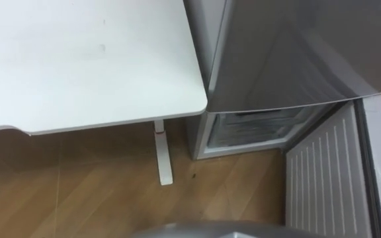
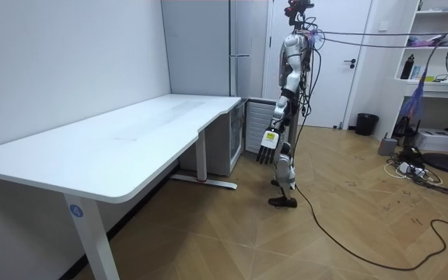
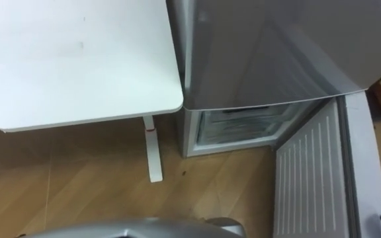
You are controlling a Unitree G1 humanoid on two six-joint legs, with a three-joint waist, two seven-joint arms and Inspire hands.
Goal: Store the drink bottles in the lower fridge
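Now, left hand (image 2: 268,144) slack and empty near the open lower fridge (image 1: 256,129), the robot should push the door (image 1: 323,178) shut, as no drinks are left on the table.

The fridge (image 1: 290,53) looks like silvery metal with a soft sheen, and the inside of its lower door (image 1: 323,178) is white ribbed plastic. The table top (image 1: 78,66) is smooth matt white, and the floor (image 1: 78,192) is wood parquet, slightly glossy.
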